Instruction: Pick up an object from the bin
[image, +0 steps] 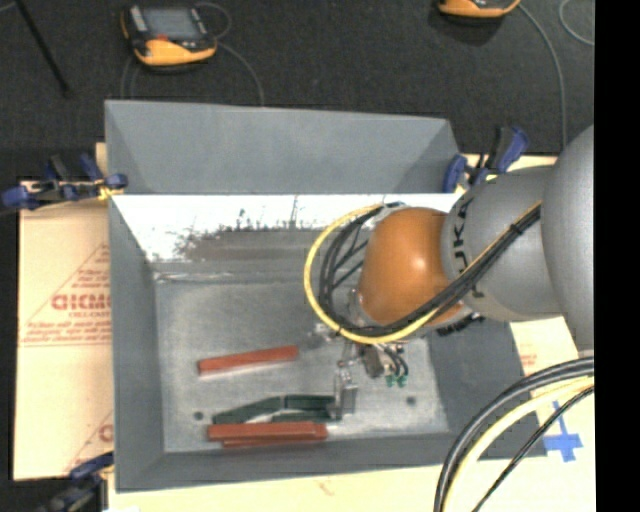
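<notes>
Pincer (346, 392) sits low at the 3 o'clock end of a dark green strip (270, 408), at 6 o'clock on the bin (135, 350) floor. Can't tell if it's apart or together. Lower red-brown stick (267, 432) is just beside the strip, upper red-brown stick (248, 360) lies at its 11 o'clock.

Bin (135, 350) w/ red bars (248, 361), green piece (265, 409)

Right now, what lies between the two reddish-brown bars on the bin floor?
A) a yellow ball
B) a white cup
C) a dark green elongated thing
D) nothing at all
C: a dark green elongated thing lies between the upper reddish-brown bar and the lower reddish-brown bar, close above the lower one, with its right end next to the gripper.
</notes>
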